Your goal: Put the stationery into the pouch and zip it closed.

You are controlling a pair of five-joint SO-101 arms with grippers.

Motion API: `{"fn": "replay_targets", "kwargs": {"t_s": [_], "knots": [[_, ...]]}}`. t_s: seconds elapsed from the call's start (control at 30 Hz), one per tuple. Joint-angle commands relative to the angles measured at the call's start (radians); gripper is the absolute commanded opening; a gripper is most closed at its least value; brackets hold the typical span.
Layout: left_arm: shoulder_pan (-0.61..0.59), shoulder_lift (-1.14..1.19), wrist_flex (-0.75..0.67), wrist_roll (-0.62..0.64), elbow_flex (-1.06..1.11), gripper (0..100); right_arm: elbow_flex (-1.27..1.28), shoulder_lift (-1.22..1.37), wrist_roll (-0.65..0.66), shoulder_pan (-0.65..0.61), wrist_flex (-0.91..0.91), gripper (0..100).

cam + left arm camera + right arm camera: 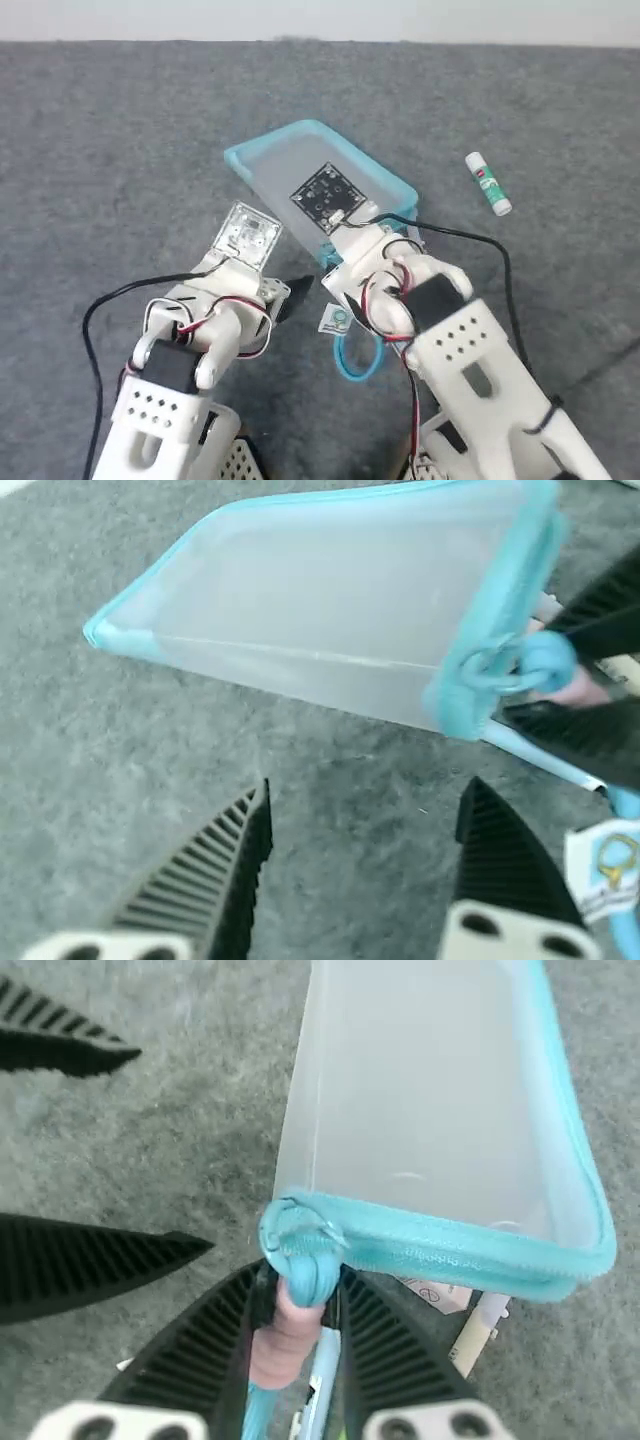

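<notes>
The translucent pouch (290, 165) with light-blue trim is held up off the grey mat at its near corner, and its side is visible in the left wrist view (340, 600). My right gripper (300, 1285) is shut on the blue zipper tab (300, 1260) at the pouch's near corner, with something pink (285, 1335) also between its fingers. My left gripper (365, 805) stands open just beside the pouch, nothing between its black fingers (235, 865). A white glue stick (488, 183) with a green label lies on the mat to the right of the pouch.
A blue loop strap (358, 365) and a small paper tag (335, 320) trail from the pouch corner between the arms. A pale pen-like item (480, 1330) pokes out under the pouch edge. Grey mat (120, 150) spreads open to the left and back.
</notes>
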Motion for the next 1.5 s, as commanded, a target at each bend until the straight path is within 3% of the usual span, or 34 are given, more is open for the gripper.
{"fn": "replay_targets", "kwargs": {"t_s": [0.0,0.3,0.43,0.63,0.8,1.47], "knots": [[0.008,-0.014,-0.057,0.109,-0.019,29,-0.071,-0.079,-0.074,-0.004,0.002,0.6],[0.014,-0.012,-0.124,0.155,-0.015,34,-0.046,-0.074,-0.091,-0.015,-0.038,0.6],[0.014,-0.009,-0.164,0.155,-0.002,33,-0.046,-0.076,-0.087,-0.077,-0.016,0.6],[0.0,0.123,-0.265,0.155,0.015,33,-0.049,-0.11,-0.058,-0.114,0.016,0.6],[-0.107,0.206,-0.347,0.155,0.013,33,-0.032,-0.122,-0.02,-0.104,0.028,0.6],[-0.282,0.21,-0.356,0.155,-0.008,33,0.071,0.015,0.066,0.174,-0.101,0.6]]}}
